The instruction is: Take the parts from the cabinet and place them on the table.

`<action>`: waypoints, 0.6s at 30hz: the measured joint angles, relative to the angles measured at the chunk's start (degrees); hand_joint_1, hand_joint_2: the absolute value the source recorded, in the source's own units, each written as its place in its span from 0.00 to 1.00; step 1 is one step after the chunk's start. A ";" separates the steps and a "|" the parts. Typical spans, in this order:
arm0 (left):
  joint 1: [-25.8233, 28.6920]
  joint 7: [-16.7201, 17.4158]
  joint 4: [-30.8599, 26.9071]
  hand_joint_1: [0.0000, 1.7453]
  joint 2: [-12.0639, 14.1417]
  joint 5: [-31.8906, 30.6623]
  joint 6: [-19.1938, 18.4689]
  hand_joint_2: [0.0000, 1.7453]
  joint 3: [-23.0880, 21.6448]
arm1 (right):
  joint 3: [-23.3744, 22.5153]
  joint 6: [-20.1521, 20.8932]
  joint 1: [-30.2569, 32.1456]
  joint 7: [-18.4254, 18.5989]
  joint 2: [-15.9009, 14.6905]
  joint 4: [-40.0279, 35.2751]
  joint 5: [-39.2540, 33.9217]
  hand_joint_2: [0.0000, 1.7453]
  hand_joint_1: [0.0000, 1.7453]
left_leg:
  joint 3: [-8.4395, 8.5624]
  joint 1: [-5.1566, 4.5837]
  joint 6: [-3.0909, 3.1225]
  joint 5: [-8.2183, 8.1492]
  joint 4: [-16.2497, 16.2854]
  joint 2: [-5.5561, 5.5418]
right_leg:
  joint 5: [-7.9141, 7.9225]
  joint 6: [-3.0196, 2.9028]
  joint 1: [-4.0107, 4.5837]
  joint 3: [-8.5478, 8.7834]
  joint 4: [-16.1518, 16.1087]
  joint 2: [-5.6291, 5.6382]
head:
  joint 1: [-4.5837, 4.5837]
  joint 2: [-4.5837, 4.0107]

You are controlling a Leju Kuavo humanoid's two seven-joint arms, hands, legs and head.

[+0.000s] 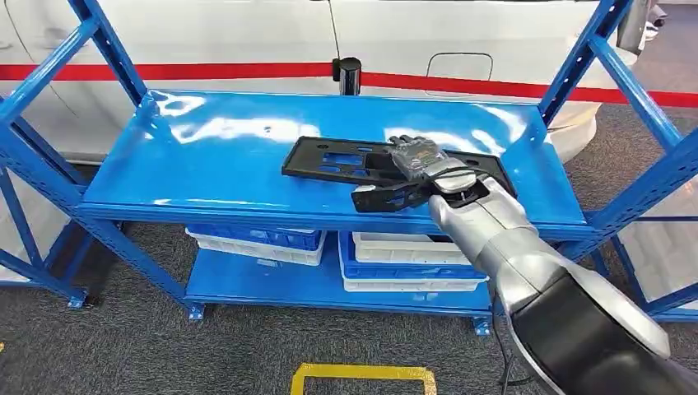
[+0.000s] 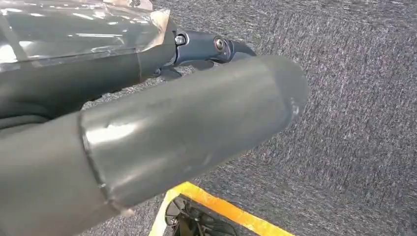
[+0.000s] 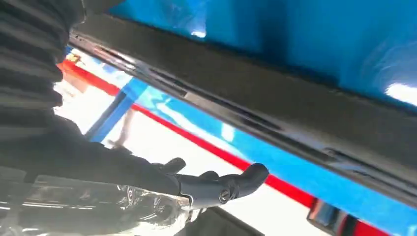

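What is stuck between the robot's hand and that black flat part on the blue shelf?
Nothing visible. The right hand is already at the black plastic panel on the top shelf, fingers over its middle. Whether it grips yet is unclear.

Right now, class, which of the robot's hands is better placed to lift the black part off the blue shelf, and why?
The right hand: it already rests on the black part on the blue shelf. The left hand hangs down over the carpet, away from the shelf.

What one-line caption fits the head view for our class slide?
The robot's right hand rests on a flat black part lying on the blue shelf.
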 joint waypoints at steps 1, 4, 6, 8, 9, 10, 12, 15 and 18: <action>0.00 -0.07 0.00 0.00 0.00 0.00 0.00 0.00 0.02 | 0.20 -0.49 0.06 0.87 0.02 0.13 0.49 1.00 0.00 | 0.00 0.00 0.00 0.00 0.00 0.00 | 0.00 0.00 0.00 0.00 0.00 0.00 | 0.00 0.00; -0.02 -0.26 0.00 0.00 0.00 0.00 0.00 0.00 0.07 | 0.83 -0.77 0.65 2.46 0.00 0.68 1.60 1.00 0.00 | 0.01 0.00 0.00 0.00 0.00 0.00 | 0.00 0.00 0.00 0.00 0.00 0.00 | 0.00 0.00; -0.01 -0.35 0.00 0.00 -0.02 0.00 0.00 0.00 0.24 | 1.24 -0.81 1.22 3.25 -0.04 1.09 2.12 1.00 0.00 | 0.00 0.00 0.00 0.00 0.00 0.00 | 0.00 0.00 0.00 0.00 0.00 0.00 | 0.00 0.00; -0.01 -0.37 0.00 0.00 -0.02 0.00 -0.02 0.00 0.39 | 1.49 -0.88 1.34 3.66 -0.07 1.27 2.41 1.00 0.77 | 0.00 0.00 0.00 0.00 0.00 0.01 | 0.00 0.00 0.00 0.00 0.00 0.00 | 0.00 0.00; -0.01 -0.37 0.00 0.00 -0.02 0.00 -0.02 0.00 0.55 | 1.64 -0.99 1.32 4.08 -0.09 1.40 2.52 1.00 0.97 | 0.02 0.00 0.00 0.00 0.00 0.02 | 0.00 0.00 0.00 0.00 0.00 0.00 | -0.02 0.00; -0.02 -0.37 0.00 0.00 -0.02 0.00 -0.04 0.00 0.57 | 1.71 -1.01 1.34 4.21 -0.18 1.51 2.61 1.00 1.00 | 0.02 0.00 0.00 0.00 0.00 0.02 | 0.00 0.00 0.00 0.01 0.00 0.00 | -0.02 0.00; -0.01 -0.77 0.00 0.00 -0.02 -0.02 -0.33 0.00 0.59 | 1.90 -1.10 1.61 4.93 -0.46 1.80 3.27 1.00 1.00 | 0.02 0.00 0.00 0.00 0.00 0.00 | 0.00 0.00 0.00 0.00 -0.01 0.00 | 0.00 0.00; 0.01 -5.32 -0.02 0.00 -0.07 0.00 0.39 0.00 0.77 | 2.34 -2.43 2.19 5.50 -1.25 2.08 3.72 1.00 0.99 | 0.01 -0.01 0.00 0.00 0.00 -0.01 | 0.00 0.00 0.00 0.01 0.00 0.00 | 0.00 0.00; -0.02 -10.08 -0.02 0.00 -0.26 -0.11 3.98 0.00 1.05 | 2.36 -4.66 2.27 5.15 -1.62 2.10 3.90 1.00 0.99 | 0.02 -0.01 0.00 0.00 0.00 0.01 | 0.00 0.00 0.00 0.01 -0.01 0.00 | 0.02 0.00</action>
